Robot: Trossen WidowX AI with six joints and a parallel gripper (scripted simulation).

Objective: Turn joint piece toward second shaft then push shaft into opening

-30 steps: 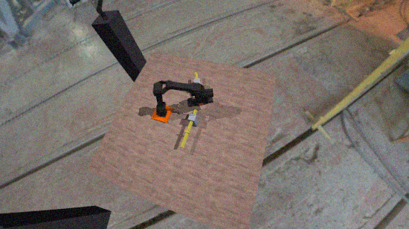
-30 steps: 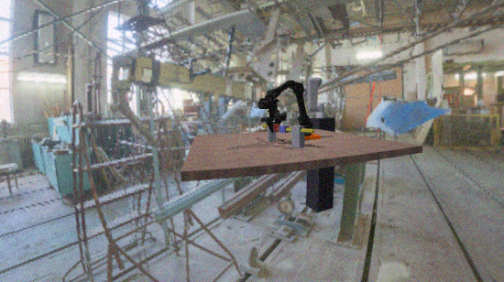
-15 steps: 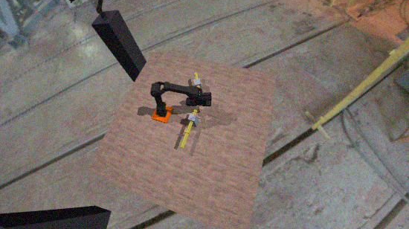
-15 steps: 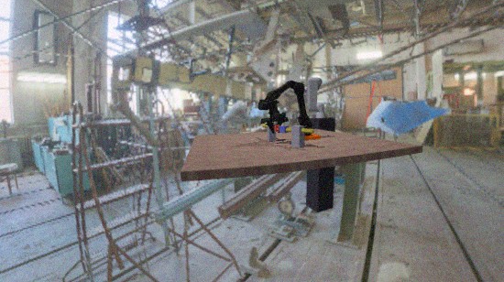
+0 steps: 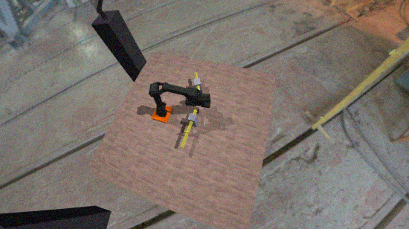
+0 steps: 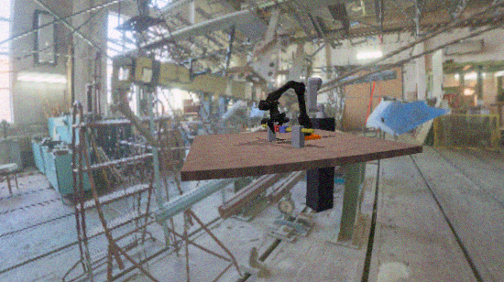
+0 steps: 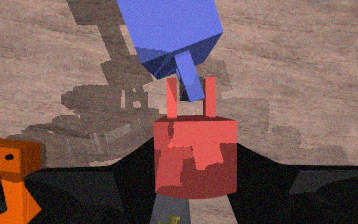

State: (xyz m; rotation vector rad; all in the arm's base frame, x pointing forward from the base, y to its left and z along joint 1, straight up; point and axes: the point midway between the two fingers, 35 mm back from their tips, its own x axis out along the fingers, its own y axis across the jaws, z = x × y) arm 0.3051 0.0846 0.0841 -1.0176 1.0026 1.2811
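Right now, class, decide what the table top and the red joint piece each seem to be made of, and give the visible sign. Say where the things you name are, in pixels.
Table top (image 5: 223, 166) (image 6: 257, 157): probably wood or a wood-look board, matt; streaky brown grain runs across it.
Red joint piece (image 7: 195, 150): perhaps painted metal or plastic, smooth and fairly matt; its colour is even apart from shadows, so the look leaves it open.

The claw (image 5: 205, 100) (image 6: 276, 128) (image 7: 187, 133) points down, closed on something.

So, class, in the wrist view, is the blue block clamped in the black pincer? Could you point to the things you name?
No, the black pincer (image 7: 187, 133) is shut on the red square block (image 7: 195, 157), and the blue block (image 7: 172, 22) sits beyond its prongs.
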